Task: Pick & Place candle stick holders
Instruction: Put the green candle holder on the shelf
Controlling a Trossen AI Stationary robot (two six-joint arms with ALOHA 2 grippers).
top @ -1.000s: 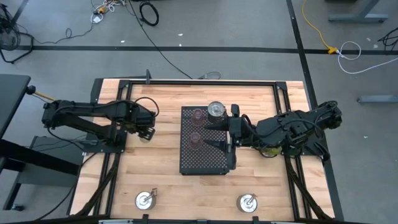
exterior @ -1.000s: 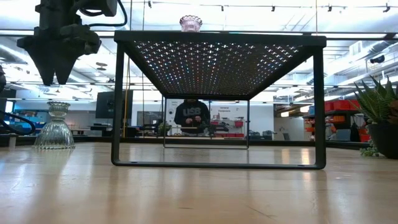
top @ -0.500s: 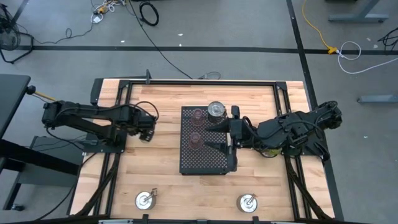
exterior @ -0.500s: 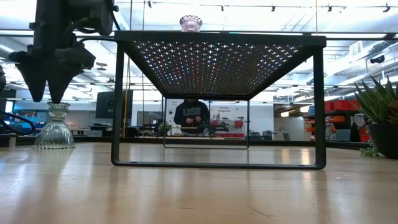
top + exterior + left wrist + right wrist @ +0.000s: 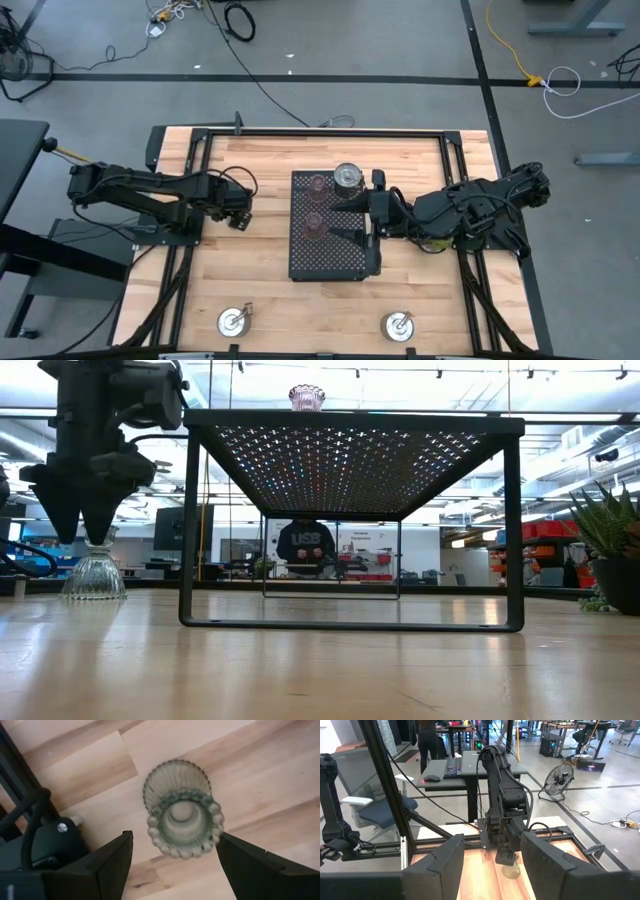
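Black perforated tray (image 5: 330, 255) at table center; potted plant (image 5: 612, 545) at 3 o'clock; person (image 5: 307, 547) beyond.

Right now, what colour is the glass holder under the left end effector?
Pale green-grey, translucent glass holder, with a beaded rim; the left wrist view shows it best.
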